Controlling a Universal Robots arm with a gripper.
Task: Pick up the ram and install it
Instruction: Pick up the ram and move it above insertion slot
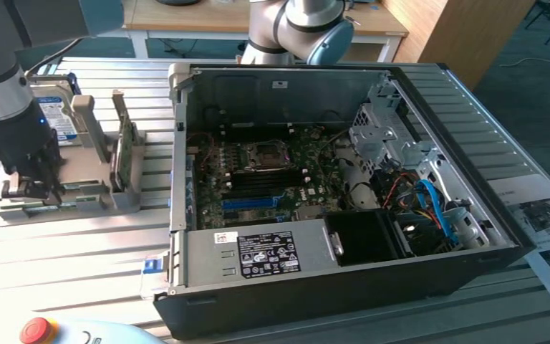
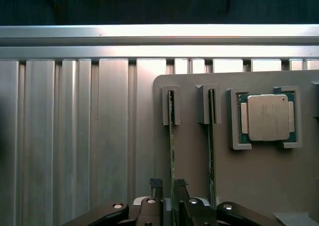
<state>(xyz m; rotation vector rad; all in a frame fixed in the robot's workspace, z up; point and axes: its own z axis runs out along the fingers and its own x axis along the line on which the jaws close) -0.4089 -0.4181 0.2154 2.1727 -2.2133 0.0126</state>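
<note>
- The ram is a thin green stick standing on edge in a slot of the gray holder, and it runs right between the fingertips of the gripper.
- The jaws are apart, one finger on each side of the board, not clamped. In the exterior view the gripper sits low at that view's left.
- Two sticks in all: a second stick stands in the neighbouring slot, parallel and untouched.
- One processor, silver lid up, lies in its own pocket just beyond the second stick.
- The holder rests on the slatted aluminium table.
- One open computer case lies towards the exterior view's right, well apart from the gripper — its motherboard is exposed and a blue slot shows.
- One red button sits at the near edge.
</note>
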